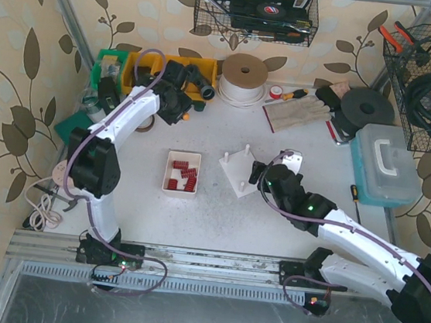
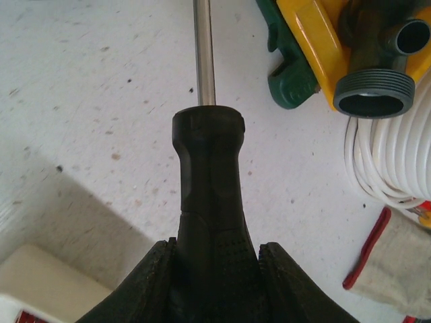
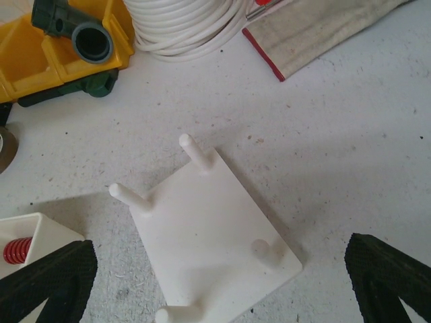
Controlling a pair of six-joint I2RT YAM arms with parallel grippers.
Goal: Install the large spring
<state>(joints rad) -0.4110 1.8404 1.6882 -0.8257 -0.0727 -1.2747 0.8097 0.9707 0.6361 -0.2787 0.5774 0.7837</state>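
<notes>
Overhead, red springs (image 1: 183,175) lie in the tray (image 1: 167,186), just left of the peg plate (image 1: 239,170); the right gripper (image 1: 256,176) sits at the plate's right edge. Left wrist: the left gripper (image 2: 215,256) pinches a tool (image 2: 209,168) by its black handle. Right wrist: jaws spread wide over the plate.

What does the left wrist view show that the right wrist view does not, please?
Only the left wrist view: the left hand shut on a black-handled tool with a steel shaft. Only the right wrist view: the open right hand facing the white peg plate. Both: the yellow bin, grey pipe fitting, white cord coil and red-edged cloth.
</notes>
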